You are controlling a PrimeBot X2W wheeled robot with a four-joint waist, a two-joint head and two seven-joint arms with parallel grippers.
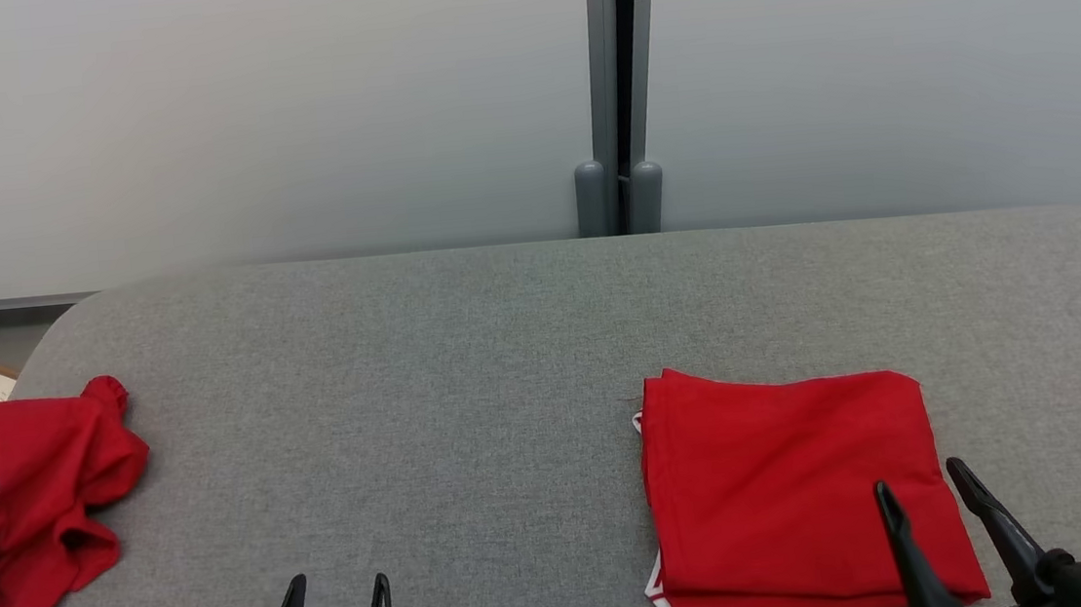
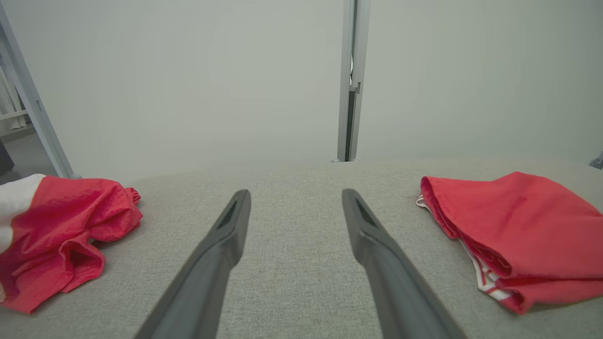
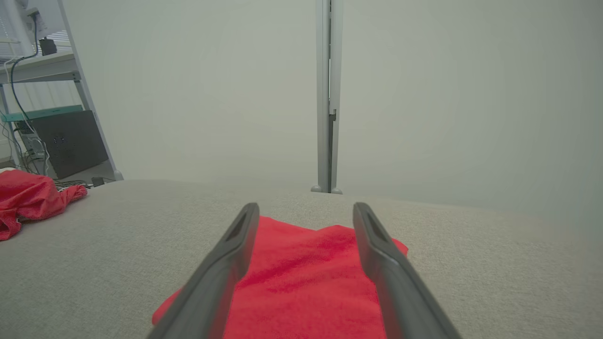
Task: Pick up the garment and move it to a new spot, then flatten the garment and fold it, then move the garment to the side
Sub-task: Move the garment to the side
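Status: two red garments on the grey bench [image 1: 468,368].

- Folded garment [image 1: 792,492]: neat rectangle on the robot's right, white trim showing at its left edge. Looks folded and set aside.
- Crumpled garment [image 1: 26,515]: red with a white band, bunched at the far left of the bench, partly over the edge of the head view.
- Right end effector [image 1: 917,474]: jaws fully apart, nothing held. It sits over the near right corner of the folded garment; the right wrist view shows cloth under and between the fingers, not pinched. Contact with the cloth: cannot tell.
- Left end effector [image 1: 340,583]: jaws fully apart, empty, over bare bench between the two garments and well apart from both.

Read: the folded piece seems finished, so the step in hand is likely the pick-up of the crumpled one.

Next move needs the left arm to swing out to its left, come down on a raised fold of the bundle, pinch it and carry it to the bare middle of the bench. The right arm should lift straight off the folded piece so it doesn't drag a layer.
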